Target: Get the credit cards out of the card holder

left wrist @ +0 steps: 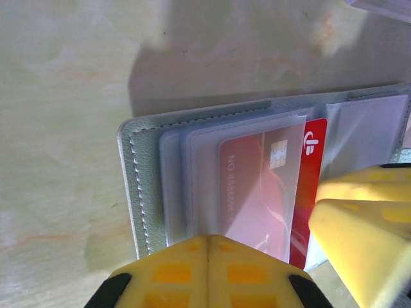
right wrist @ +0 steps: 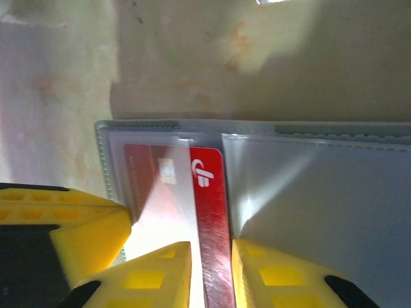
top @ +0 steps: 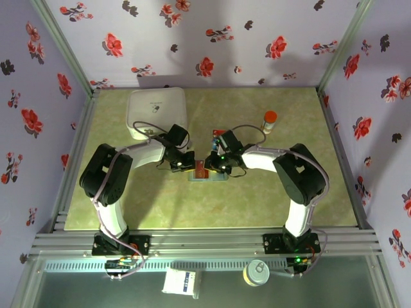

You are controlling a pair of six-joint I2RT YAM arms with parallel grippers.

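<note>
Beyond card holder (top: 212, 178), white box (top: 157, 112), red-capped bottle (top: 270, 120)

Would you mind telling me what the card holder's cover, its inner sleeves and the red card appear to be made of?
The card holder looks like faux leather or vinyl: matte grey-green cover, stitched seam along its edge. The inner sleeves are thin glossy clear plastic; the card shows hazily through them. The red card seems rigid glossy plastic, with a metallic chip.
</note>
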